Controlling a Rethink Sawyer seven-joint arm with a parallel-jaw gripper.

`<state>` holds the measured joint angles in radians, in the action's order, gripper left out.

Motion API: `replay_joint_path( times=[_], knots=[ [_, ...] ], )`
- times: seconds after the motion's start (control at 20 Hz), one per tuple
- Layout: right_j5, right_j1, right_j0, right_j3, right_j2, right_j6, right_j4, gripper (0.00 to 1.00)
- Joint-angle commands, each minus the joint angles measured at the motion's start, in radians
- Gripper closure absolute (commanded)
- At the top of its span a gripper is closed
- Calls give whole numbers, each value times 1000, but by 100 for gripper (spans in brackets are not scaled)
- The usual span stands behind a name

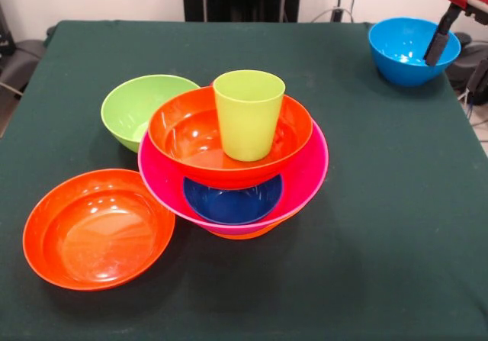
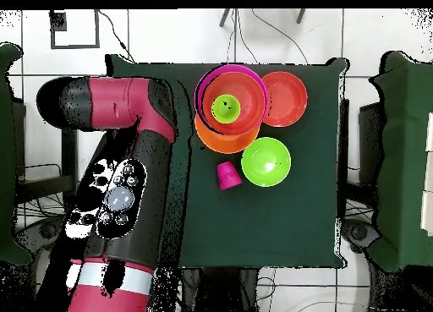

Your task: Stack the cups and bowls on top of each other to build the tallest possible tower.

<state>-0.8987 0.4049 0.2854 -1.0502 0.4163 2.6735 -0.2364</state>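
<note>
The tower (image 1: pixel 232 169) stands mid-table: a big pink bowl (image 1: pixel 305 181) rests on an orange piece and holds a small dark blue bowl (image 1: pixel 232 202). A big orange bowl (image 1: pixel 183 131) sits tilted on top with the lime green cup (image 1: pixel 248 112) upright inside. From overhead I see the same pile, pink bowl (image 2: pixel 254 79), orange bowl (image 2: pixel 221 138) and green cup (image 2: pixel 225 108). My gripper (image 1: pixel 438 49) reaches down at the light blue bowl (image 1: pixel 404 55) in the far right corner. A red-pink cup (image 2: pixel 228 175) lies alone on its side on the cloth, hidden in the front view.
A green bowl (image 1: pixel 133 108) (image 2: pixel 266 161) sits just behind the tower's left side. A shallow red-orange bowl (image 1: pixel 97 228) (image 2: pixel 285 97) lies at the front left. The arm (image 2: pixel 127 156) covers the table's left side in the overhead view and hides the blue bowl there.
</note>
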Motion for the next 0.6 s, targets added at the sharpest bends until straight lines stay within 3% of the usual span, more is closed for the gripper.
replay_joint_path(
  times=[0.05,0.1,0.2,0.25,0.4,0.6],
  knots=[
    [-155,85,-39,-118,-101,-13,-4,0],
    [-166,84,-44,-110,-111,-42,2,0],
    [-188,93,-71,-112,-150,-272,84,0],
    [-157,100,-74,-124,-155,-323,111,0],
    [-29,127,-56,-206,-157,-314,144,0],
    [-16,140,-85,-223,-197,-318,150,0]
  ],
)
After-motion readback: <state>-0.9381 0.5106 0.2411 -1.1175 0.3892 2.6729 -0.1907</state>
